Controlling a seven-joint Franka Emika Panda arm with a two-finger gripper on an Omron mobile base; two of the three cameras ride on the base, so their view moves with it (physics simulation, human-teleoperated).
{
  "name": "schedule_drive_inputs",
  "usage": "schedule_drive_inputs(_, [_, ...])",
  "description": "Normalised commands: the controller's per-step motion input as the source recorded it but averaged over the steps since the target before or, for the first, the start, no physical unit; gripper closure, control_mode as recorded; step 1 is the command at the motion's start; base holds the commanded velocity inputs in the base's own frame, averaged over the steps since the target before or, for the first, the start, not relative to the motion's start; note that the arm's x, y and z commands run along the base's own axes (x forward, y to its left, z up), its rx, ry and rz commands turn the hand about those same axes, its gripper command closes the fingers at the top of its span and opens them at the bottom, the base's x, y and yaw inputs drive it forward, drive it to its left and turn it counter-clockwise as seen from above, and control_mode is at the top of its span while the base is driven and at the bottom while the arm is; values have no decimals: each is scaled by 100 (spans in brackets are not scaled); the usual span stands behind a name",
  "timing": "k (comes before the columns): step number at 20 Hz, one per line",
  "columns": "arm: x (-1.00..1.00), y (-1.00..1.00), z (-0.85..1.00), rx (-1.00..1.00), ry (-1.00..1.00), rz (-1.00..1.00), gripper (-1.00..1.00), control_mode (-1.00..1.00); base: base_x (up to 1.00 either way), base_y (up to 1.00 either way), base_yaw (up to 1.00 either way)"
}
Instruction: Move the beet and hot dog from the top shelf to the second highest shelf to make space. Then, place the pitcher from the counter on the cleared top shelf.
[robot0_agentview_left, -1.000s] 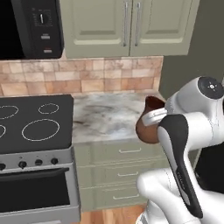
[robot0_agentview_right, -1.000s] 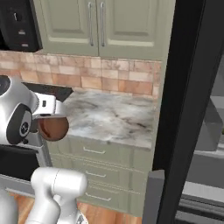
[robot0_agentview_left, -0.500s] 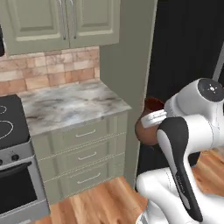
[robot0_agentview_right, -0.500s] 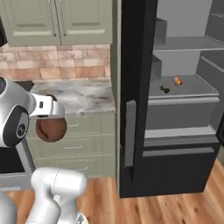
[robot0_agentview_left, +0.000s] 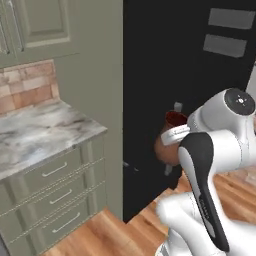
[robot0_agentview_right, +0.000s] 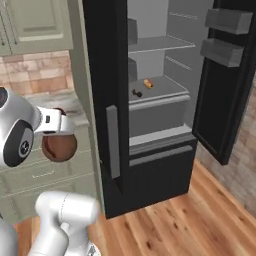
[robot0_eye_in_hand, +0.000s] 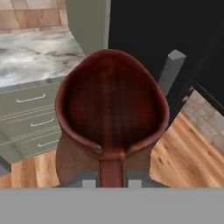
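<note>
The fridge stands open; the hot dog and beet lie mid-slab on the second highest shelf. My claw pinches the pitcher by its handle, off the desk. Next, I judge: lift it onto the top shelf.

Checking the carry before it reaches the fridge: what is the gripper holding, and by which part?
The gripper holds the pitcher, gripped at its handle side just below the rim.

Top shelf, upper middle of the right base view, sits bare – closed left fridge door blocks the straight path.
</note>
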Motion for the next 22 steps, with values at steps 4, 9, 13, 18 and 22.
schedule_drive_inputs(4, [0,0,0,0,0,0,100,100,3,-58,-30])
schedule_drive_inputs(9, [0,0,0,0,0,0,100,100,27,-72,-24])
schedule_drive_inputs(13, [0,0,0,0,0,0,100,100,39,-91,-17])
schedule_drive_inputs(18, [0,0,0,0,0,0,100,100,50,-77,-2])
schedule_drive_inputs(22, [0,0,0,0,0,0,100,100,46,-43,30])
